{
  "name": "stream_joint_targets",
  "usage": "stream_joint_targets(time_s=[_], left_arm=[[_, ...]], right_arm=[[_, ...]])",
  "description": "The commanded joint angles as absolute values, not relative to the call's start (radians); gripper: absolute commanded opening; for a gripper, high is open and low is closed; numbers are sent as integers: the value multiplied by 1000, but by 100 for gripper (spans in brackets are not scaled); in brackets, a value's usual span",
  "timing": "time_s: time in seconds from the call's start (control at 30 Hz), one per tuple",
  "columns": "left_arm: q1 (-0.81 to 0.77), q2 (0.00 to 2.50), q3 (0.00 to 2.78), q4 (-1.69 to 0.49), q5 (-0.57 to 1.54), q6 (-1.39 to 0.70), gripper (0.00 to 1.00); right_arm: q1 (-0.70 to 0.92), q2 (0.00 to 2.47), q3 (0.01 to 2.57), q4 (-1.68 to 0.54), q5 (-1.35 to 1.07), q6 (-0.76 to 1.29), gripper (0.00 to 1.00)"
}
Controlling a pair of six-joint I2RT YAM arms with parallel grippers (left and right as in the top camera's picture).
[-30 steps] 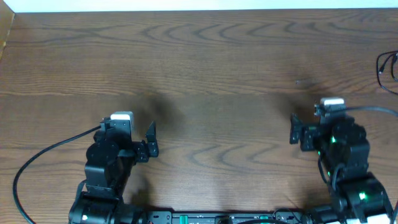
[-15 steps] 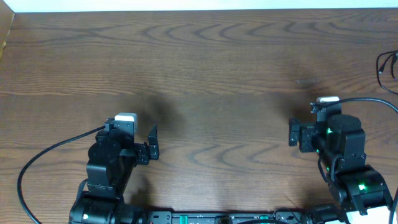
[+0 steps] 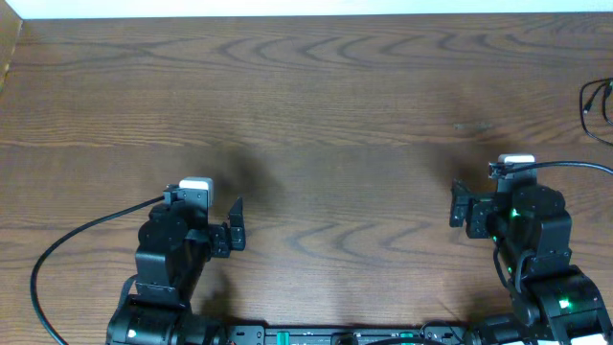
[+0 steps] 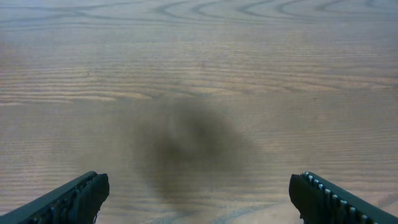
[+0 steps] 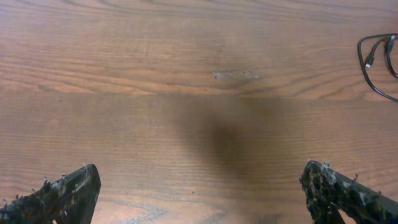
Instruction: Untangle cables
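Note:
Thin black cables point(image 3: 596, 103) lie looped at the table's far right edge, partly cut off by the frame. In the right wrist view the cables point(image 5: 375, 61) show at the upper right with a small plug end. No white cable shows. My right gripper point(image 3: 512, 196) is open over bare wood, nearer the front and to the left of the cables; its jaws point(image 5: 199, 183) stand wide with nothing between them. My left gripper point(image 3: 199, 206) hovers open at the front left, far from the cables, and in its wrist view the gripper point(image 4: 199, 190) has only wood between its fingers.
The wooden table point(image 3: 316, 96) spreads across all views, with a small pale scuff point(image 5: 235, 74) ahead of the right gripper. A thick black arm wire point(image 3: 67, 244) curves off the left arm toward the front left. A pale wall edge runs along the far side.
The right arm shifted slightly left and toward the front, then came back to the right. The left arm drifted a little to the right and toward the front. Both grippers stayed open.

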State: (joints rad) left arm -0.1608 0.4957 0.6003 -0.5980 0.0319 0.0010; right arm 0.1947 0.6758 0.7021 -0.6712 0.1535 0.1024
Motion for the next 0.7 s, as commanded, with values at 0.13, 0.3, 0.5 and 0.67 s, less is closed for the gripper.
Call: stream_joint_targets(time_s=[0.13,0.3,0.5,0.67], left_arm=[[-158,495,600,-668,45,14,98],[-158,495,600,-712,45,15,98],[-158,495,600,-725,45,-23,98],[-158,495,600,-726,45,-23,98]], right_arm=[[191,672,704,-765,161,116,99],[191,672,704,-842,162,116,99],[191,673,704,-842,162,115,99],[191,673,704,-860,162,115,99]])
